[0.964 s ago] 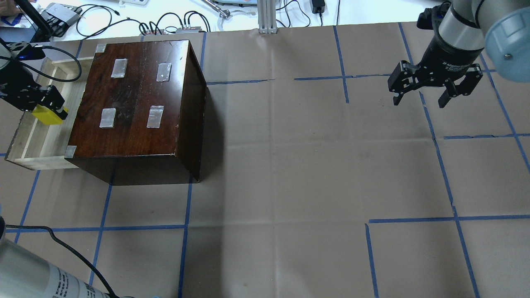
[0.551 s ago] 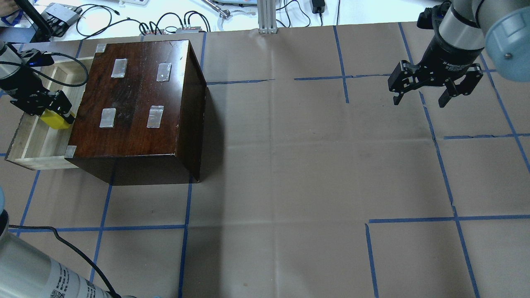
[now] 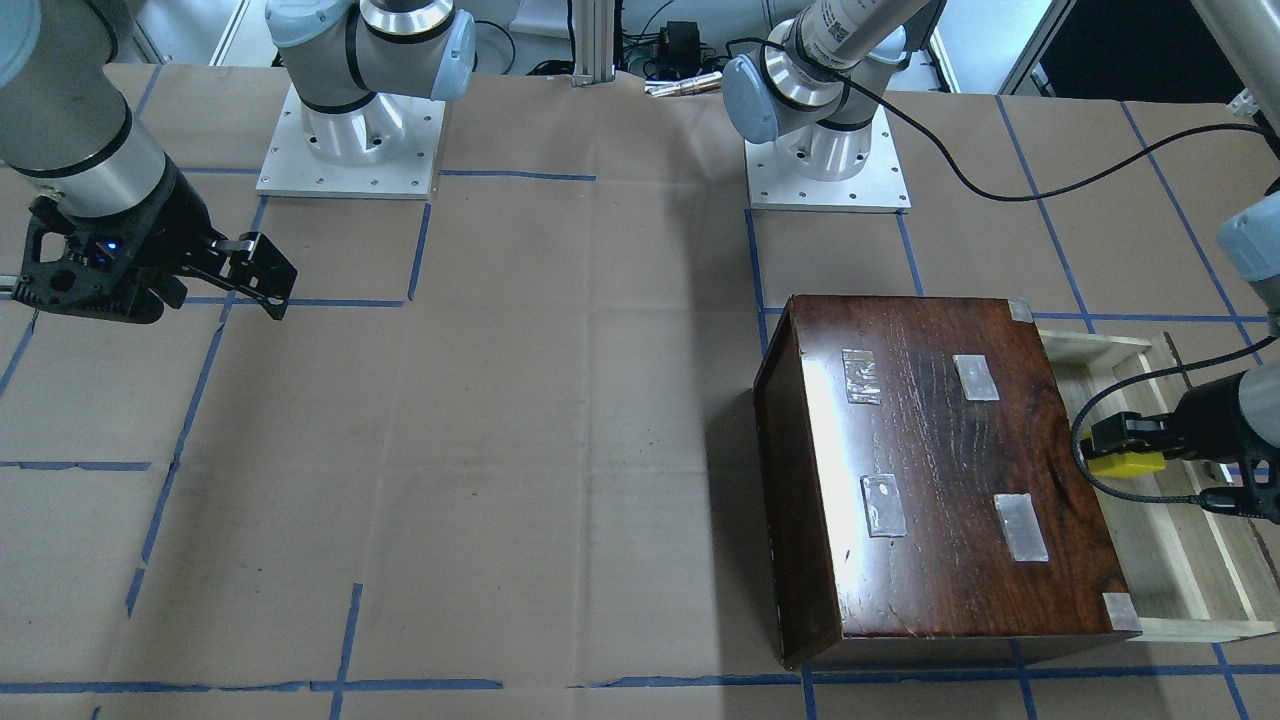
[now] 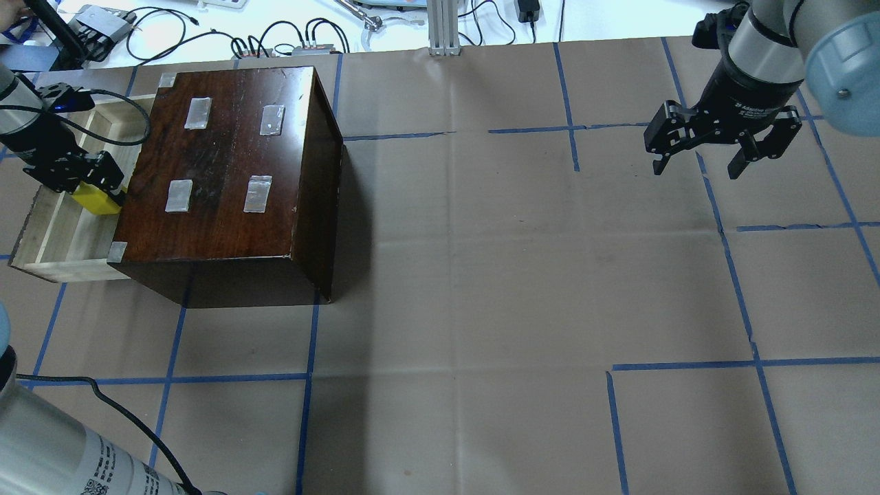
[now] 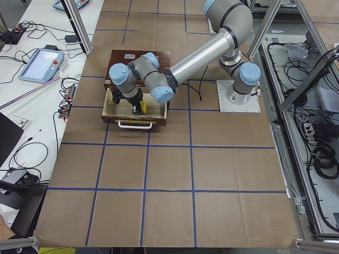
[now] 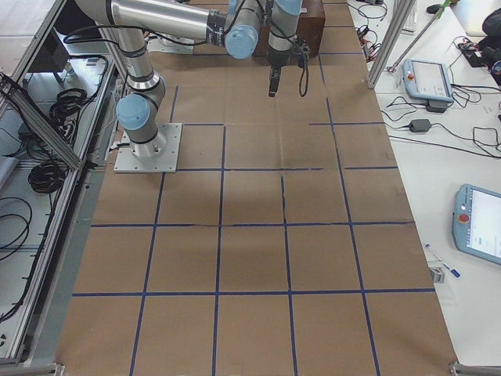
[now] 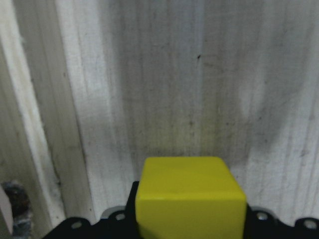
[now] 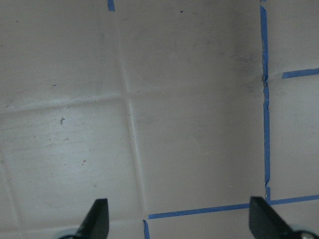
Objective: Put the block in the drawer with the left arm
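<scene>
My left gripper [image 4: 86,184] is shut on the yellow block [image 4: 95,198] and holds it low inside the open pale-wood drawer [image 4: 51,237], close to the dark-brown box [image 4: 227,165]. The front-facing view shows the block [image 3: 1125,462] in the gripper [image 3: 1118,445] over the drawer [image 3: 1200,560], right beside the box [image 3: 940,470]. In the left wrist view the block [image 7: 189,196] fills the bottom, with the drawer floor [image 7: 164,74] close beneath. My right gripper [image 4: 698,163] is open and empty over bare paper at the far right; its fingertips [image 8: 97,216] show in the right wrist view.
The box stands on brown paper with a grid of blue tape lines [image 4: 309,378]. Cables and devices [image 4: 275,41] lie beyond the table's far edge. The drawer's handle [image 5: 135,125] sticks out toward the table's left end.
My left gripper has carried the block down and toward the box, lower into the drawer. The right arm has not moved.
</scene>
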